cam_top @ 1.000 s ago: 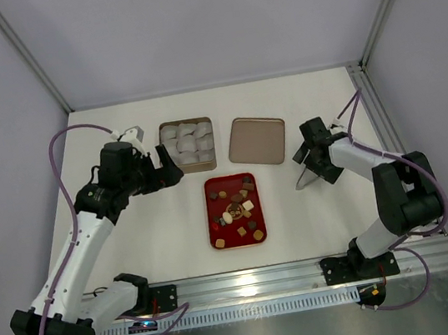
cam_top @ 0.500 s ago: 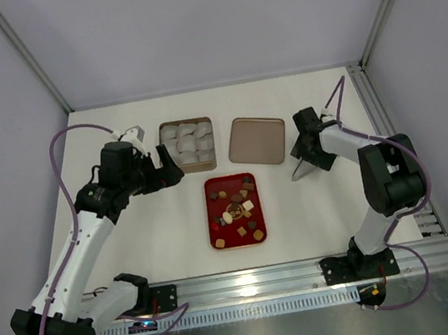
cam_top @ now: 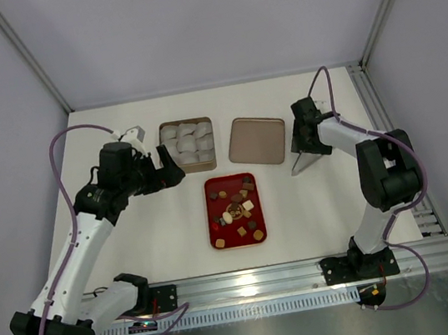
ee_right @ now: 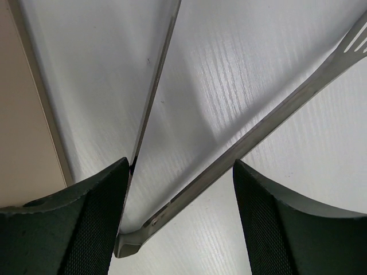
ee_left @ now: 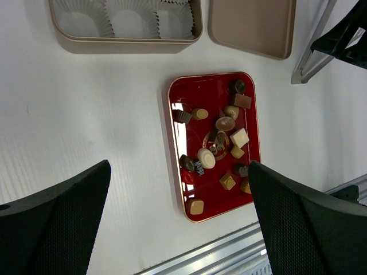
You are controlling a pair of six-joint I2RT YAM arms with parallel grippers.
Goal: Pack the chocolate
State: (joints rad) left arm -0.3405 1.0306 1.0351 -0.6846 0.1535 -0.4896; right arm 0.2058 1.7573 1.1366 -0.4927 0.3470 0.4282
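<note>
The chocolate (cam_top: 236,208) is several small dark brown, tan and cream candies lying loose on a red tray (cam_top: 214,219) in the middle of the table. It also shows in the left wrist view (ee_left: 221,140) on the tray (ee_left: 175,172). My left gripper (cam_top: 171,172) is open and empty, high above the table left of the tray; its wrist view (ee_left: 179,166) looks down on the tray's left rim. My right gripper (cam_top: 303,145) is partly closed, and the hinge end of metal tongs (ee_right: 189,195) lies between its fingers (ee_right: 86,229). The tongs' left arm touches the left finger.
A gold tin (cam_top: 164,147) with white paper cups (cam_top: 187,142) stands behind the tray, its flat lid (cam_top: 257,140) to the right. The tongs (cam_top: 299,165) lie right of the lid. An aluminium rail (cam_top: 249,282) runs along the near edge.
My right arm has swung toward the back and turned, so its gripper now stands over the tongs' hinge end. The left arm and the tray have not moved.
</note>
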